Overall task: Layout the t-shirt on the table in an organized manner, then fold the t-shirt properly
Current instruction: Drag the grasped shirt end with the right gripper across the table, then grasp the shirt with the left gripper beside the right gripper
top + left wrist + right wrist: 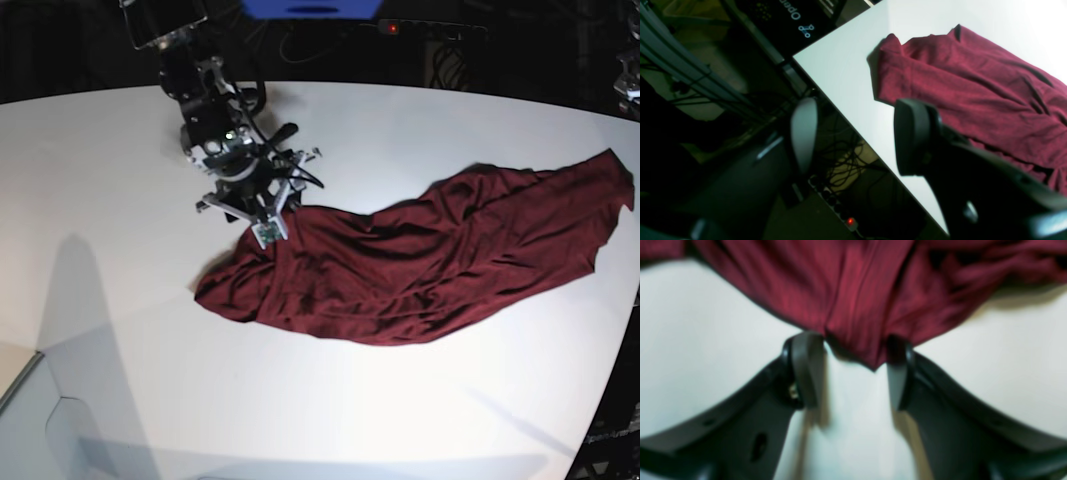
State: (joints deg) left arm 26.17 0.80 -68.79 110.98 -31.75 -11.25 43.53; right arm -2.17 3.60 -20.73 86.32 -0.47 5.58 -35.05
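Note:
The dark maroon t-shirt (430, 260) lies crumpled in a long band across the white table (400, 400), from the middle to the far right edge. My right gripper (851, 340) is open at the shirt's left end, and a point of the cloth (867, 353) lies between its fingertips (806, 370). In the base view this gripper (266, 228) touches the shirt's upper left edge. My left gripper (857, 133) is open and holds nothing. It hangs over the table's edge (840, 110), with the t-shirt (973, 83) just beyond its right finger (913, 136).
Below the table edge, in the left wrist view, are a power strip with a red light (850, 221), tangled cables (840, 160) and a black panel with white lettering (790, 16). The tabletop has a notch at its lower left corner (20, 385).

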